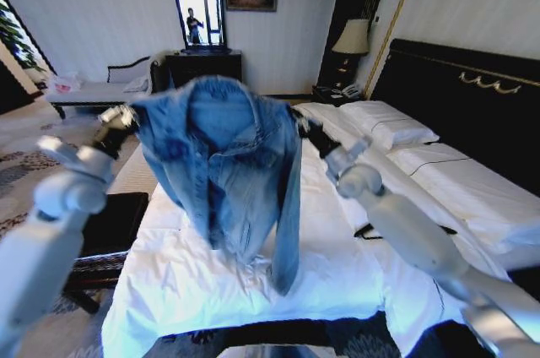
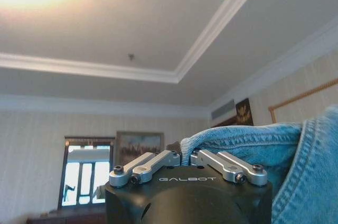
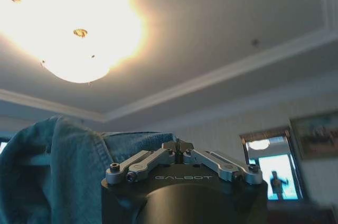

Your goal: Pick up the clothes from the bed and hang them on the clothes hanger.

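Above the bed (image 1: pixel 253 282), denim jacket (image 1: pixel 224 164) spread, left hand (image 1: pixel 126 116) and right hand (image 1: pixel 305 130) each clamping a shoulder

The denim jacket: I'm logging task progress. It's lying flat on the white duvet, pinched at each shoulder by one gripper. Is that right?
Not quite. The denim jacket is not lying flat; the head view shows it lifted above the bed, hanging between the left gripper and right gripper. Each is shut on one shoulder, as you said.
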Tool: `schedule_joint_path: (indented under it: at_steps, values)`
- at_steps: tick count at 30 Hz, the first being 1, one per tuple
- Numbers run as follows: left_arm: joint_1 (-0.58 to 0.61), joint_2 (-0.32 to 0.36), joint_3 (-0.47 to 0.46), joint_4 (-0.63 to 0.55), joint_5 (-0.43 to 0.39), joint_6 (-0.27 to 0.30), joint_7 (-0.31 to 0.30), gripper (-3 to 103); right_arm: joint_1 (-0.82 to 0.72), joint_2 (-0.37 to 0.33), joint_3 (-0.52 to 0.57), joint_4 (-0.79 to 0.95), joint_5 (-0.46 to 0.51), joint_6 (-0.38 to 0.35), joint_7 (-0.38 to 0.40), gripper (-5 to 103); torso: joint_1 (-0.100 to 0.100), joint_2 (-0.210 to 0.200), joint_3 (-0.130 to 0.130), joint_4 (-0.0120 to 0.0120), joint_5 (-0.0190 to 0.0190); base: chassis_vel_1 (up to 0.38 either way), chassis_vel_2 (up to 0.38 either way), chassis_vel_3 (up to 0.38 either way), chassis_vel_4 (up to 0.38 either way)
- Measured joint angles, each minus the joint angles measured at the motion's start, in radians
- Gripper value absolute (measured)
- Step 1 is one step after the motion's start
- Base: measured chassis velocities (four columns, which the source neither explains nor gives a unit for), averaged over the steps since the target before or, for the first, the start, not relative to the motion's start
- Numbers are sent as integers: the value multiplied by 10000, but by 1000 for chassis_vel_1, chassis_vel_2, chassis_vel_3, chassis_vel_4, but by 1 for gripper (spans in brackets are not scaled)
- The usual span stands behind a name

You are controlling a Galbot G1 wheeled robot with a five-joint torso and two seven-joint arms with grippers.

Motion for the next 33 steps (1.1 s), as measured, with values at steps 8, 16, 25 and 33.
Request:
schedule_joint_path:
  at_steps: [8, 16, 25, 33]
  values:
    - [-1043, 862, 166, 141, -664, 162, -228, 3, 1883, 527, -598, -737, 456, -10, 120, 2, 2, 0, 1, 2, 1, 0, 0, 0, 0]
    - [333, 1027, -1016, -1220, -975, 236, -622, 3, 1306, 81, 34, 728, 657, -133, 372, 2, 0, 1, 0, -2, 3, 0, 0, 0, 0]
    - [3380, -125, -3160, -4888, -2010, 960, -1225, 3, -3222, -2678, 4100, 5360, 973, -526, 1095, 2, -4, 2, -5, -22, 16, -16, -11, -12, -5]
    - [5507, -539, -5657, -6461, -3601, 2248, -2810, 3, -3768, -4197, 5656, 7558, 2521, -2167, 3471, 2, -8, 8, -7, -2, -7, 8, -1, 2, 3]
